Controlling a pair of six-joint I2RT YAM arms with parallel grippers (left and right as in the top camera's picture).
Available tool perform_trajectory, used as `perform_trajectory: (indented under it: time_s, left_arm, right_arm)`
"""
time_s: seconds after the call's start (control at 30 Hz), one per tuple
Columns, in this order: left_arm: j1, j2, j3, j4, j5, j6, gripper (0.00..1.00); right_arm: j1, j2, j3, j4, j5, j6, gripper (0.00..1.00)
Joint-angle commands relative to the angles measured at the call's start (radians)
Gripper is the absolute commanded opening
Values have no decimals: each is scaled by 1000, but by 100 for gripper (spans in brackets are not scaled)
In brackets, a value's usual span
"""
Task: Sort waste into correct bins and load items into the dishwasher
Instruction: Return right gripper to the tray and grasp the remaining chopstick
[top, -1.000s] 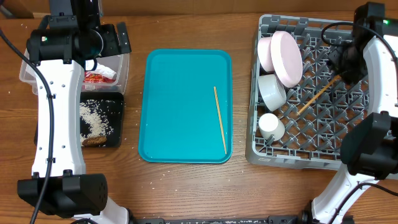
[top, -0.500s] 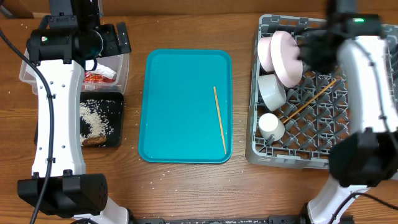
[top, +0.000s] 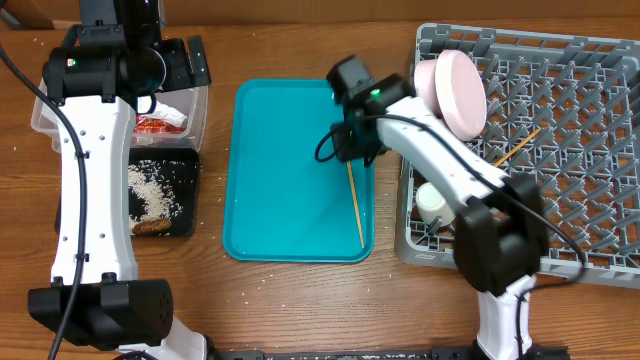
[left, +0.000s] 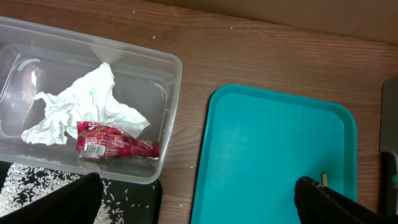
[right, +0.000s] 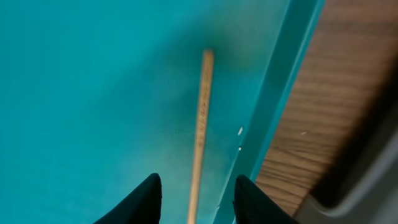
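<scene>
Right hand (right: 194, 199): fingers set narrow, 1 on either side of the thin wooden chopstick (right: 200, 124), a gap on both sides, nothing gripped. It hovers over the stick's far end. My reading: the narrow setting suits so slim a thing, and the straddle lines the fingers up for a pinch.

That chopstick lies lengthwise near the right rim of the teal plastic serving tray (top: 280, 170). Its partner (top: 515, 145) lies slantwise in the grey lattice dish rack (top: 580, 200) on the right, so 1 of 2 is loaded.

Left hand (left: 199, 202): wide, empty, parked above the clear rectangular tub (left: 174, 81), out of the right arm's way.

Tub holds the crumpled white paper (left: 87, 106) and the red-and-white snack wrapper (left: 115, 146). White rice grains (top: 150, 190) sit in the shallow black tray (top: 196, 190) just nearer.

Writing: wrapper shows white lettering and a small label patch, too small to read. Faint marks along the chopstick, illegible.
</scene>
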Motion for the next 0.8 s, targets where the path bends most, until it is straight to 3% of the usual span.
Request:
perform_trajectory:
  time_s: [0.0, 0.27, 0.6, 0.7, 0.77]
  left_arm:
    - [-2, -1, 10, 0, 3, 12, 100]
    - [-2, -1, 10, 0, 3, 12, 100]
    - [-2, -1, 10, 0, 3, 12, 100]
    - [-2, -1, 10, 0, 3, 12, 100]
    - [-2, -1, 10, 0, 3, 12, 100]
  right_arm:
    - [-4, 41, -11, 8, 0, -6, 39]
    - [3, 85, -59, 63, -47, -14, 31]
    - [16, 147, -74, 95, -47, -13, 30]
    - [16, 159, -74, 97, -47, -13, 21]
    - [16, 163, -74, 96, -47, -13, 9]
